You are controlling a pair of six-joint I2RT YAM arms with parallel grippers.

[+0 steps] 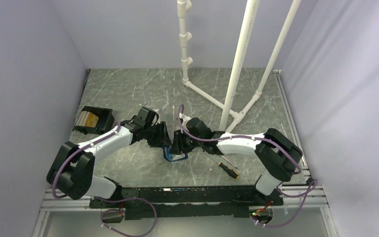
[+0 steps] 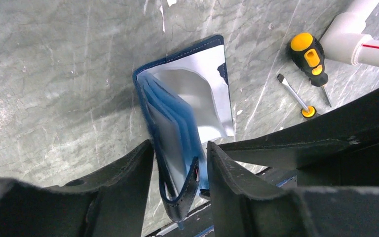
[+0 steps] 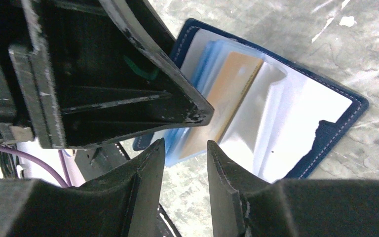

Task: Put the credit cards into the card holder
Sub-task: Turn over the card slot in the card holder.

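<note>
a: where's the card holder?
b: the card holder [image 2: 190, 86] lies open on the grey table [image 1: 128, 89], in the middle and toward the near edge, right where the two arms meet. its navy cover is down and its pale blue sleeves are fanned up.
a: any card in it?
b: one orange credit card [image 3: 232, 91] sits inside one of the clear sleeves.
a: left gripper?
b: the left gripper [image 2: 180, 145] straddles the sleeves and a navy flap standing up, one finger close in on each side. whether it actually pinches them i cannot tell.
a: and the right?
b: the right gripper [image 3: 185, 143] sits just right of the left one, over the holder, jaws apart. only the table and the near edge of the sleeves show in the gap, nothing clamped.
a: anything else?
b: two screwdrivers [image 1: 229, 170] lie just right of the holder. a black box [image 1: 97, 122] sits well off to the left with something yellowish in it. a white pipe frame [image 1: 237, 69] stands toward the far side.
</note>
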